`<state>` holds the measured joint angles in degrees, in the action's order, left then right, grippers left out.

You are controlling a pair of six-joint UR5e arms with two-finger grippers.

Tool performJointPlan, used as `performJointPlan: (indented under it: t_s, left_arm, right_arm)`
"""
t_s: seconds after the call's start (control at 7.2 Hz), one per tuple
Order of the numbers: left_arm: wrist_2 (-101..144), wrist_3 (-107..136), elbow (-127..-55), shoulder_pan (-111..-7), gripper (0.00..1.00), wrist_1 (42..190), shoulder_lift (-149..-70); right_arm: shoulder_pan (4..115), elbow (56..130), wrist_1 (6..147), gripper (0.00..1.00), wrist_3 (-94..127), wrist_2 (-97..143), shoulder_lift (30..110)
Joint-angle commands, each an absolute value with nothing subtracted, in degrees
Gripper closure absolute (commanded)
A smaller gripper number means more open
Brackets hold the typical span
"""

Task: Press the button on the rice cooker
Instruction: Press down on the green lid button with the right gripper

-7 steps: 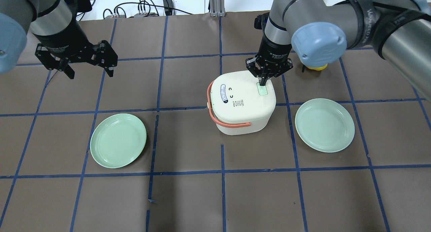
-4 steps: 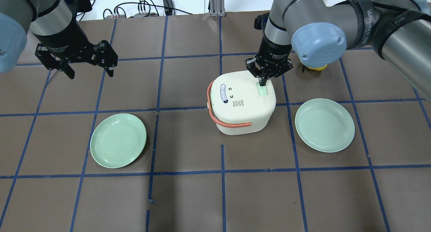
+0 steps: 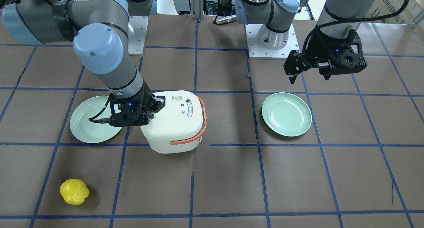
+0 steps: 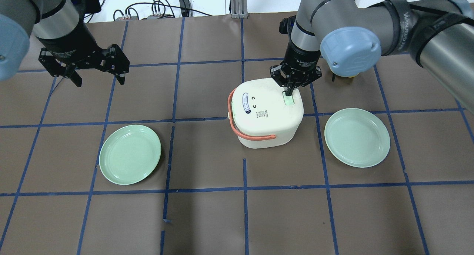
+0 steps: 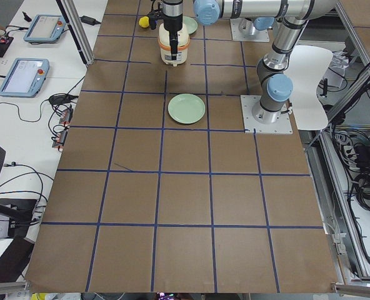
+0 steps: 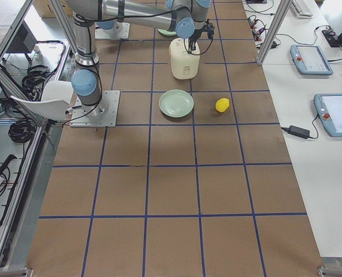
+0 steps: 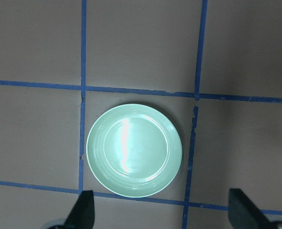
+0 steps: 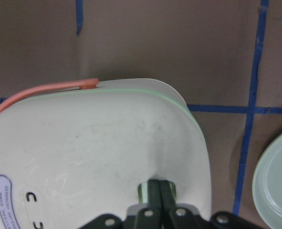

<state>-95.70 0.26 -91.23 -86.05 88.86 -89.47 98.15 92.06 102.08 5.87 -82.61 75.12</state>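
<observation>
Green button (image 4: 289,99) risk: narrow tips maybe sliding off w/ off-centre push, or hard push shoving rice cooker (image 4: 264,114).
Button vs hand: lying directly under R gripper (image 4: 289,93), tips seemingly touching it, centre-right of overhead view.
R gripper: fingers pinching together, holding nothing.
L gripper (image 4: 99,80): hanging spread open, upper left.

The button (image 8: 142,191) is mostly covered by the pressed-together fingers of the right gripper (image 8: 160,186). Overhead, the blue joint cap (image 4: 350,51) hides most of the yellow object (image 4: 348,76). The wrist view's edge cuts off the right plate (image 8: 276,183).
</observation>
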Motion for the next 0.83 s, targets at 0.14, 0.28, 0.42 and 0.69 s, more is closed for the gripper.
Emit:
performJointPlan:
  t_s: [0.14,0.28,0.42,0.69]
  left_arm:
    - [-95.7,0.3,-91.2,-86.0,0.0,88.9,-89.5]
    - [-95.7,0.3,-91.2,-86.0,0.0,88.9,-89.5]
    - [-95.7,0.3,-91.2,-86.0,0.0,88.9,-89.5]
    - [-95.7,0.3,-91.2,-86.0,0.0,88.9,-89.5]
  right_arm:
    - [98.2,92.1,103.2,0.85,6.1,-82.7,75.2]
    - [98.3,91.8,102.6,0.84,6.2,-83.0,76.1]
    - [98.3,91.5,101.3,0.83,6.2,-83.0,76.6]
    - [98.3,89.4,97.0,0.8,7.4,-83.1,78.8]
